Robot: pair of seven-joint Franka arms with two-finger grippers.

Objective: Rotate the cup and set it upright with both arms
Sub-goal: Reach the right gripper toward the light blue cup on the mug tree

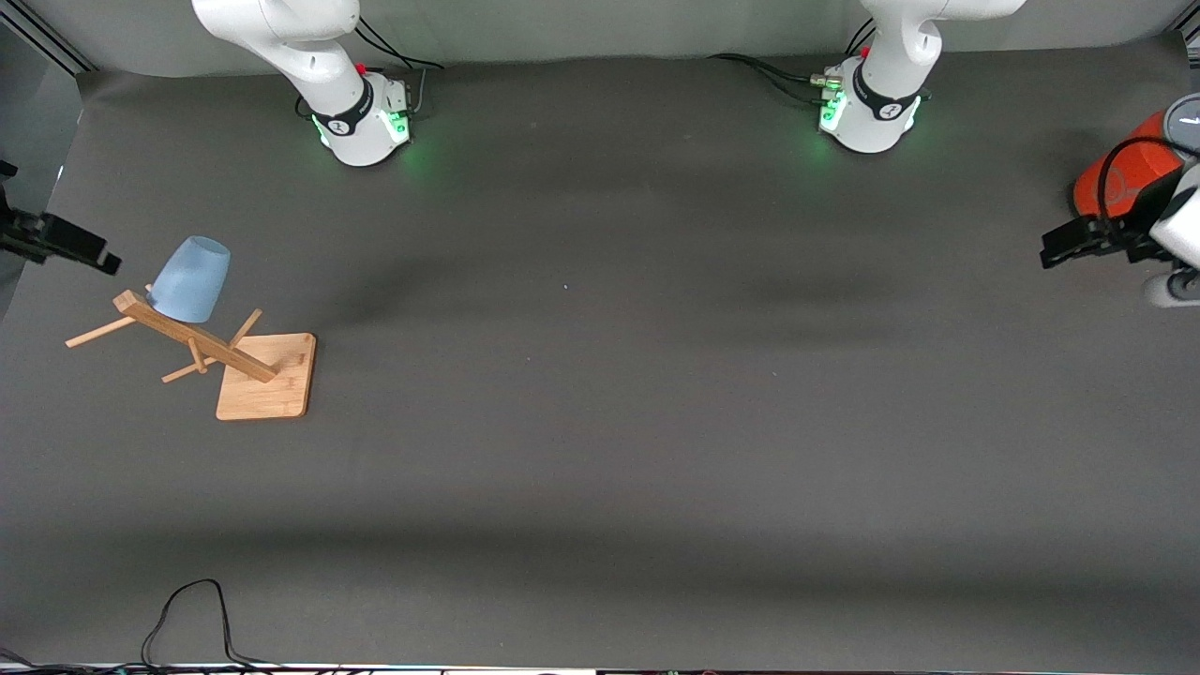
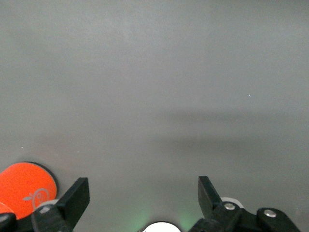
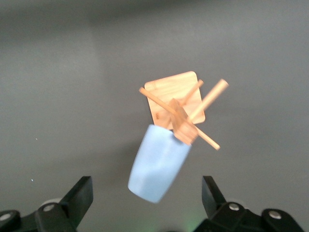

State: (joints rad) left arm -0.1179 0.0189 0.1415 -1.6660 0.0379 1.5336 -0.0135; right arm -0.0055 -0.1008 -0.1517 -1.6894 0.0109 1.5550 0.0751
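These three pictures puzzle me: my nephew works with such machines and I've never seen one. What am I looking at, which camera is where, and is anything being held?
Two white robot arms stand at a dark table. The wide picture looks down from a high camera facing them. The other two come from cameras on the arms' wrists.

At the right arm's end of the table stands a wooden rack with pegs. A pale blue cup hangs upside down on it. The right gripper hangs over that cup, open and empty.

The left gripper waits over bare table at the left arm's end, also open. Beside it is an orange-red cylinder.

Nothing is held yet.
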